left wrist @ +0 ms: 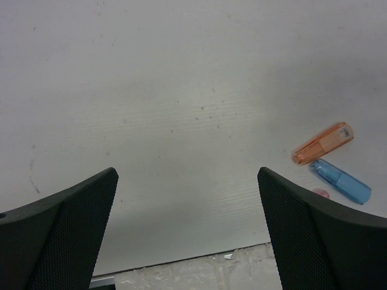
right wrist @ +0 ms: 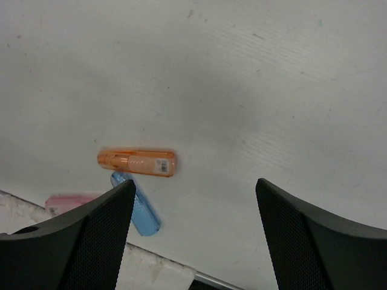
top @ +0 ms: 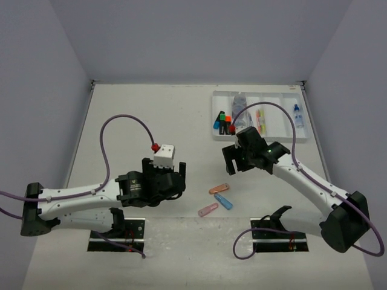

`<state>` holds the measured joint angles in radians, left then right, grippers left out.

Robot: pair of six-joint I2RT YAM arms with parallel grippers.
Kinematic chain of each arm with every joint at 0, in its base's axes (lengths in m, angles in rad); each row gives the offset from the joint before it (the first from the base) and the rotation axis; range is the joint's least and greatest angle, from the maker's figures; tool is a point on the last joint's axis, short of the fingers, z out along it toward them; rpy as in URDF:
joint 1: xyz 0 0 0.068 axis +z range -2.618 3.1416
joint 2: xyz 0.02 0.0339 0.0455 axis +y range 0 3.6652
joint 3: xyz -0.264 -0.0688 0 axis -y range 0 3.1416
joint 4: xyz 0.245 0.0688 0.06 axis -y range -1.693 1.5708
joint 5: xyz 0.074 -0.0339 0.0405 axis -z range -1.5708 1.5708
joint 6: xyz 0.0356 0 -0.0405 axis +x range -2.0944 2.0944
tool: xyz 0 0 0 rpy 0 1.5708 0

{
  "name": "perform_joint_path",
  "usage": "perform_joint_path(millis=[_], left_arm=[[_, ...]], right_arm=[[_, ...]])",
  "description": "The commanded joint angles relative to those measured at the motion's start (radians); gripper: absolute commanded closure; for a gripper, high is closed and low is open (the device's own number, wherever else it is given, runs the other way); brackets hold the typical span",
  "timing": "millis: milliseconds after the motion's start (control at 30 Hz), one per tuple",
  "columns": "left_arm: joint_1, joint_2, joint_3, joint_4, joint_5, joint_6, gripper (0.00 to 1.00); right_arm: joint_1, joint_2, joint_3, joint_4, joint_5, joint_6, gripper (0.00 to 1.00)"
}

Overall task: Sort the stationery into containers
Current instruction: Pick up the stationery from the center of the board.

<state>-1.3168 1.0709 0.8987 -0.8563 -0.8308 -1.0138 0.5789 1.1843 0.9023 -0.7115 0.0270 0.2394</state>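
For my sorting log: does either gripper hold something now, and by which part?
Nothing is held. The left gripper and the right gripper are both open and empty; the orange capsule piece lies loose.

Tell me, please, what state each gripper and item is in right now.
left gripper, open and empty.
right gripper, open and empty.
orange capsule, lying on the table.
blue capsule, lying on the table beside it.
pink capsule, lying on the table.
highlighters, in the white tray.
small bottle, in the white tray.
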Motion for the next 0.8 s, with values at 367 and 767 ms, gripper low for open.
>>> perform_joint_path(millis=[367, 767], left_arm=[[-0.001, -0.315, 0.136, -0.116, -0.028, 0.125, 0.00], [-0.001, -0.380, 0.072, -0.145, 0.006, 0.131, 0.00]], right_arm=[[0.282, 0.278, 0.086, -0.130, 0.021, -0.203, 0.23], [0.325, 0.461, 0.158, -0.134, 0.089, -0.239, 0.35]])
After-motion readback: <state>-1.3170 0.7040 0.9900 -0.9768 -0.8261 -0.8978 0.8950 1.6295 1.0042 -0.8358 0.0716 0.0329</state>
